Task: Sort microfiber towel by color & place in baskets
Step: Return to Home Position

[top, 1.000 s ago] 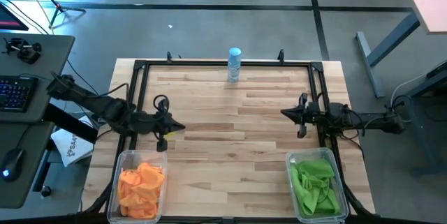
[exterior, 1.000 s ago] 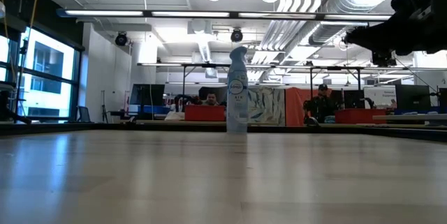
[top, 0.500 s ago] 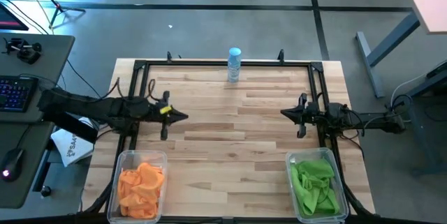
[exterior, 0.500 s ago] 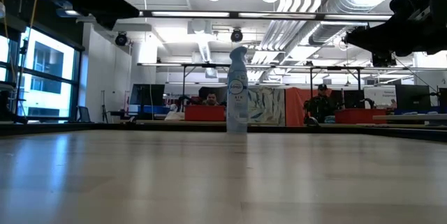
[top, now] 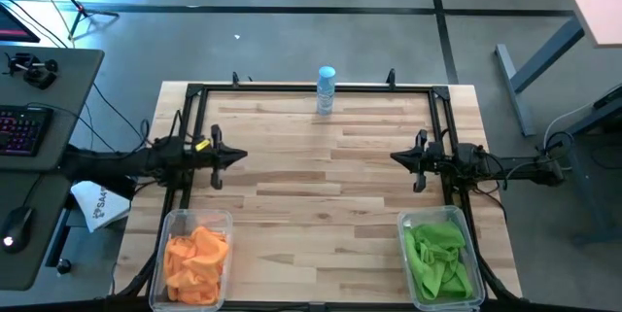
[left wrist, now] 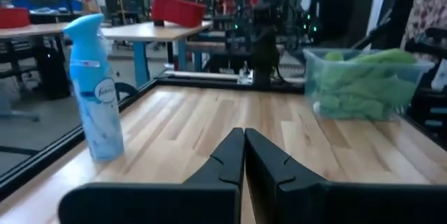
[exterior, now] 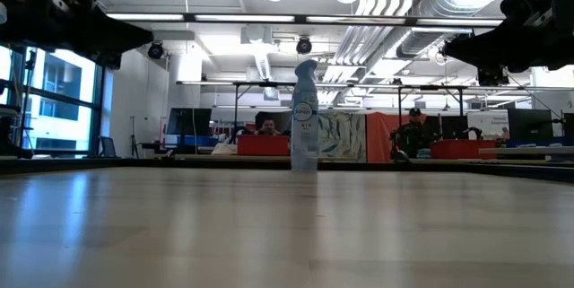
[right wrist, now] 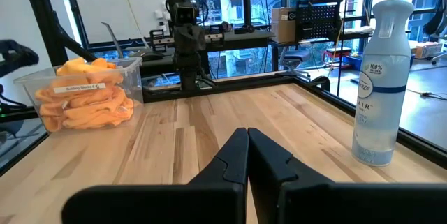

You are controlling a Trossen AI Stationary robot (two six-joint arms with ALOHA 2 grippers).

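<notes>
Left hand (top: 240,156) and right hand (top: 396,157) are both pinched together; heaped towels (top: 194,252) defy counting.

Smooth wood table (top: 321,181), clear plastic baskets (top: 196,215), soft cloth towels (top: 194,259)

You have a white-and-blue plastic spray bottle (top: 326,89) standing upright at the middle of the far edge of the pale wooden plank tabletop (top: 321,195). It sits just inside the thin black metal frame (top: 260,89) that runs along the tabletop's edges. Past the left edge you'll see a grey desk (top: 73,79) carrying a dark keyboard (top: 21,129) and a mouse (top: 14,226). Beyond the far edge, a person (exterior: 413,134) sits in the room.
</notes>
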